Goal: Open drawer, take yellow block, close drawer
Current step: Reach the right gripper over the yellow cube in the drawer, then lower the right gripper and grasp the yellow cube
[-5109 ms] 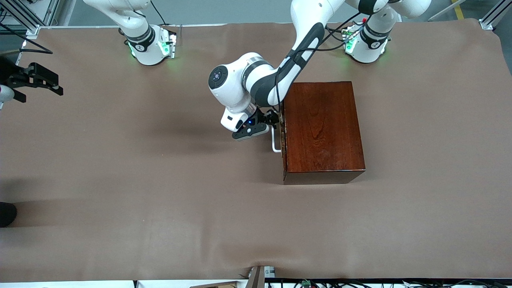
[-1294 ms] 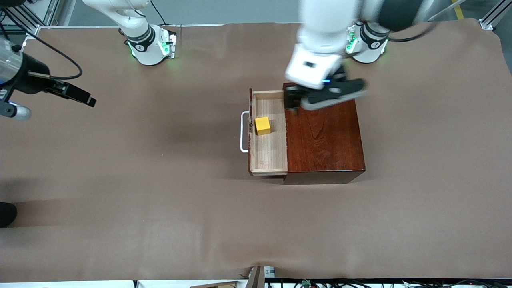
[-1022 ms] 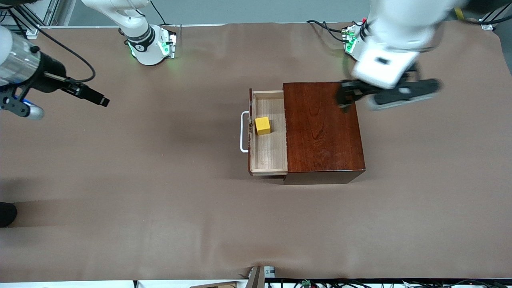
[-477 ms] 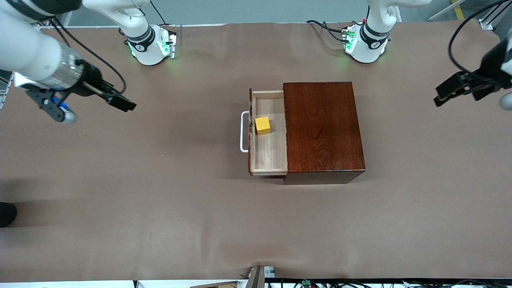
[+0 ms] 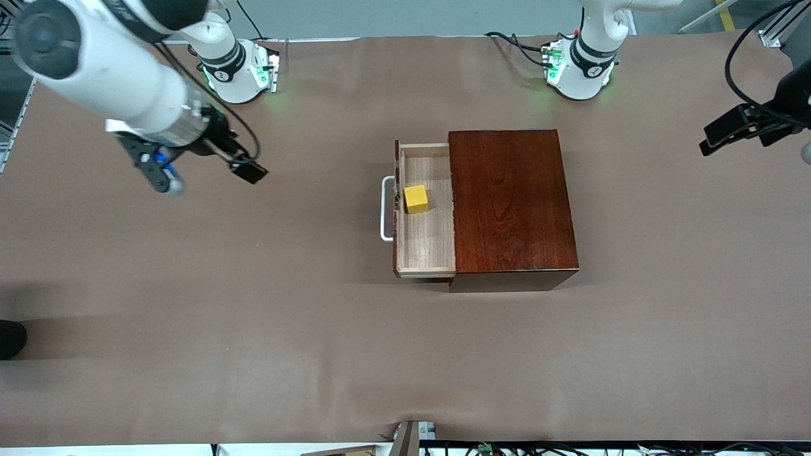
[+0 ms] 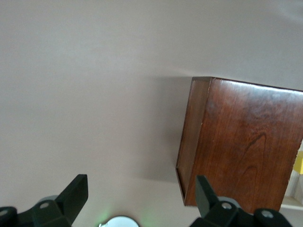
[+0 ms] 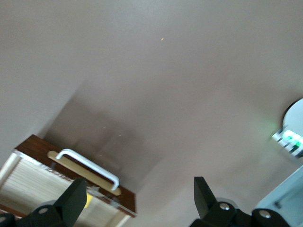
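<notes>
Right end effector [image 5: 244,170] approached; yellow block [image 5: 416,199] well apart

drawer [image 5: 424,212] opened, left arm withdrawn, right arm approaching

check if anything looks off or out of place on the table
Nothing stands out. The drawer of the wooden box is pulled open, the yellow block sits upright inside it, nothing spilled or damaged. The right gripper and left gripper hang open over bare table.

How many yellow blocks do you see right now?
1. The yellow block sits in the open drawer, close to its handle end. The part of the drawer inside the wooden box is hidden.
</notes>
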`<action>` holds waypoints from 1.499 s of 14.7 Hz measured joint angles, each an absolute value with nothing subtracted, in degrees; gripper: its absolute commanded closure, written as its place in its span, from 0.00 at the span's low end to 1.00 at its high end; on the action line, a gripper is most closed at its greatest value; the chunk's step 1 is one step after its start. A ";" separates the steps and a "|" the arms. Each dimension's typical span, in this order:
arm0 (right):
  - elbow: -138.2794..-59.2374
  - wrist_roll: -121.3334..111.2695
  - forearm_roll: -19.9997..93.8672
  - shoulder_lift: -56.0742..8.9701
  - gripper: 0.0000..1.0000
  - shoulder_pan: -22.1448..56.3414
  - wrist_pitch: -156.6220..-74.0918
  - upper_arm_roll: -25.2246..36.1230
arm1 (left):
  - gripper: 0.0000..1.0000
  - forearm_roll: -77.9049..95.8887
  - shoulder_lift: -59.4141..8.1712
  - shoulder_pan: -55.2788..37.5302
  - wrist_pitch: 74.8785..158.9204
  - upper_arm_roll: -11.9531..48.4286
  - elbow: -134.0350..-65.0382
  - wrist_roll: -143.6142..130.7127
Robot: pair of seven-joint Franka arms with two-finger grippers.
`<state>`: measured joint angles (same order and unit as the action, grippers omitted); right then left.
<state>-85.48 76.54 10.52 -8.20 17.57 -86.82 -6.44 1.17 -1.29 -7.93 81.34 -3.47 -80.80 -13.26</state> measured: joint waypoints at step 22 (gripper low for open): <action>-83.11 120.47 10.65 -27.01 0.00 37.26 -111.86 -6.39 | 0.00 -3.22 5.63 -6.65 88.64 4.15 -92.76 -8.75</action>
